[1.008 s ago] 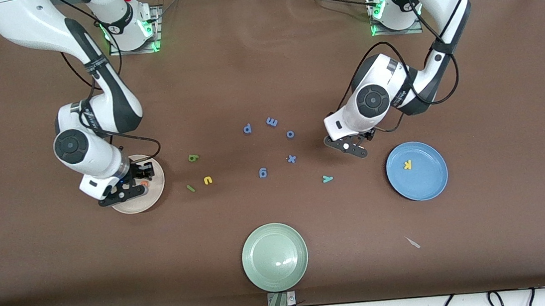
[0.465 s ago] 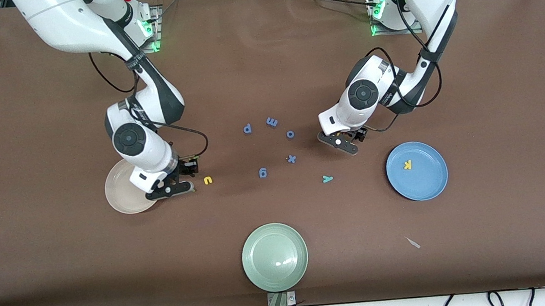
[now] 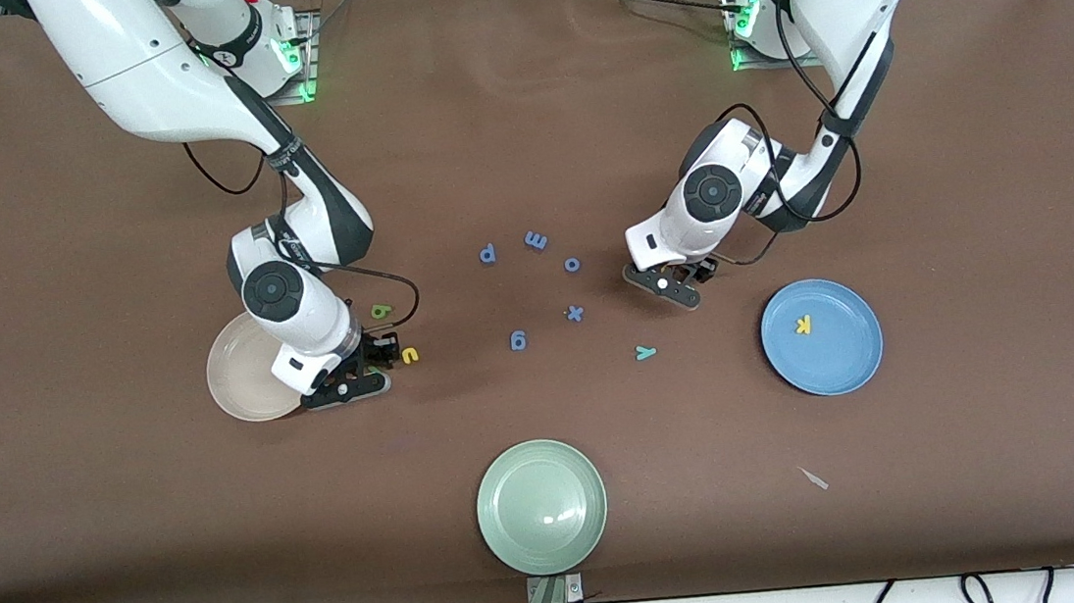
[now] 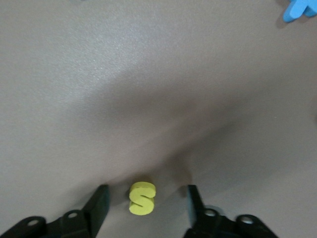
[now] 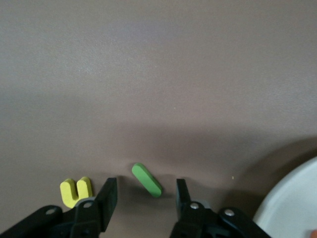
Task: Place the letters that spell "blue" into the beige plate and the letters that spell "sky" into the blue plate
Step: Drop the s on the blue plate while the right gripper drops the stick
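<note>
While the left gripper straddles the yellow s with jaws apart, the right gripper, also open, brackets the green l beside the beige plate.

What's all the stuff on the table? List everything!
Plates: three; beige plate toward the right arm's end, blue plate toward the left arm's, pale green plate nearest the camera.
Blue letters: five; p, m, o, x, g, mid-table.
Yellow letters: three; k in the blue plate, u on the table, s between the left gripper fingers.
b: one, olive, near u.
l: one, green, between the right gripper fingers.
y: one, teal, near x.
Grippers: two, black, open.
</note>
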Motion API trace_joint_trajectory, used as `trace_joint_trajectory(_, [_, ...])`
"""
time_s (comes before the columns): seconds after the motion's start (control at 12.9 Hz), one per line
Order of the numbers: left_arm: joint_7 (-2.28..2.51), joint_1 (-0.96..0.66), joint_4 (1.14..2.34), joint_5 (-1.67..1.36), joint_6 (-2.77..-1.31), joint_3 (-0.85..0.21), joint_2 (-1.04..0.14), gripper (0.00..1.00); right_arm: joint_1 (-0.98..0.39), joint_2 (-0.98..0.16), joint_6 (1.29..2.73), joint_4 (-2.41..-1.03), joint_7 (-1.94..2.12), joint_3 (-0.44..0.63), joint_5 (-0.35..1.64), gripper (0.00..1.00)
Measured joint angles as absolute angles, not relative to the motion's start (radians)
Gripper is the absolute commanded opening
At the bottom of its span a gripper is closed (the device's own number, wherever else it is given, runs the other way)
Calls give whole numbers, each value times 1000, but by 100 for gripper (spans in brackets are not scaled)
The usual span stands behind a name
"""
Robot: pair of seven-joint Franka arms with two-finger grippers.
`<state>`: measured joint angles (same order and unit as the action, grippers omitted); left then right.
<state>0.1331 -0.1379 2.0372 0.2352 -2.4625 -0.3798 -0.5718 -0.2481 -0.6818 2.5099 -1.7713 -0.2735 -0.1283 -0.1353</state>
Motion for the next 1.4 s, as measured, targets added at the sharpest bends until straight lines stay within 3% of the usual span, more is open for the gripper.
trace_joint_trajectory(0.08, [133,-135,2036,237,-2463,-380,-571,7,-248,-684,2512,-1771,-274,-128,-136,38])
trace_joint_trajectory(0.31, [132,-133,2032,237,-2462,-382,-563,7,-248,-686,2513,-1771,-274,-128,-137,6])
trace_joint_trajectory(0.39, [129,-133,2028,237,-2459,-382,-556,7,-248,-686,2513,-1771,-273,-128,-138,0])
trace_joint_trajectory(0.7, [22,-104,1908,238,-2274,-375,-496,10,-247,-676,2494,-1760,-262,-118,-145,0])
trace_joint_trajectory(0.85, [-154,-34,1860,238,-2220,-368,-478,13,-242,-625,2400,-1747,-220,-115,-149,0])
trace_joint_trajectory(0.93, [-239,8,1855,238,-2217,-366,-478,18,-232,-586,2343,-1747,-177,-113,-149,0])
trace_joint_trajectory(1.01, [-304,47,1856,238,-2217,-364,-482,75,-214,-547,2298,-1757,-119,-109,-149,0])
trace_joint_trajectory(1.09, [-348,77,1856,238,-2217,-363,-488,100,-194,-508,2276,-1780,-60,-97,-149,1])
trace_joint_trajectory(1.16, [-372,95,1856,238,-2217,-363,-495,100,-176,-471,2271,-1819,-11,-76,-149,7])
trace_joint_trajectory(1.32, [-379,96,1856,238,-2217,-368,-502,100,-157,-420,2283,-1913,40,-41,-149,41])
trace_joint_trajectory(1.4, [-376,88,1855,238,-2218,-374,-503,100,-156,-408,2300,-1953,42,-34,-148,49])
